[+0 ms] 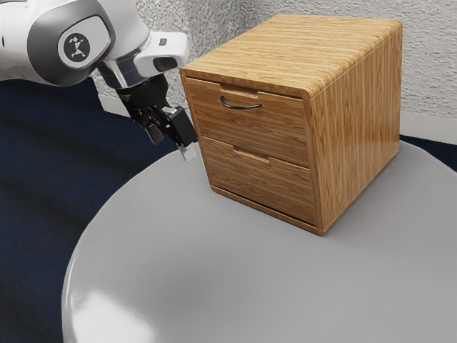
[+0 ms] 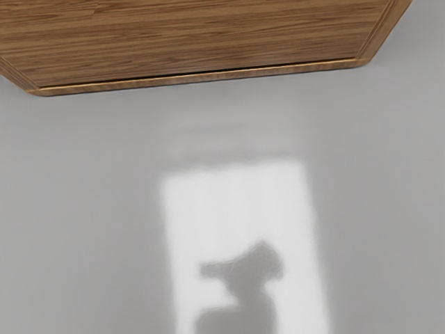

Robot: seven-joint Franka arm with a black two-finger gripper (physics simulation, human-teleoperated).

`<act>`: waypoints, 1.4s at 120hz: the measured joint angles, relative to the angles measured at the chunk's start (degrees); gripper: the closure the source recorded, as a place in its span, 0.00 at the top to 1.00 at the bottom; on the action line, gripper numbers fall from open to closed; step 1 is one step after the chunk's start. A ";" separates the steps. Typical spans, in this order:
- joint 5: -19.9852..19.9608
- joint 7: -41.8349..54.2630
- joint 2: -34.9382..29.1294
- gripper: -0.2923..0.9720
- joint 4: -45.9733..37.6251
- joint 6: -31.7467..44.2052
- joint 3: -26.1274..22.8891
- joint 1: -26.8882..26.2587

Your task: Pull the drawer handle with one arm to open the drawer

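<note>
In the exterior view, a wooden box [image 1: 335, 107] stands on a round grey table [image 1: 214, 286], in the upper right of the frame. The box has two drawers. The top drawer [image 1: 250, 125] looks shut, and so does the bottom drawer [image 1: 260, 175], so I cannot see what is inside them. The handle [image 1: 240, 106] is a thin, dark, curved bar near the top of the top drawer, a little above the middle of the frame.

My arm [image 1: 71, 36] comes in from the upper left of the frame. My pincer [image 1: 184, 143] hangs just beside the box's front left corner. It sits left of the handle and a bit lower, not touching it. I cannot tell if it is wide or narrow.

In the wrist view, I see the wooden box's low front edge [image 2: 195, 35] sitting on the grey table [image 2: 83, 209]. On the table near the box is a bright patch [image 2: 236, 209]. A dark shadow [image 2: 243, 278] lies in the patch, at the end far from the box.
</note>
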 joint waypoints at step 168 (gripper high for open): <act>-2.68 70.40 -2.05 0.68 1.91 11.92 3.94 -0.85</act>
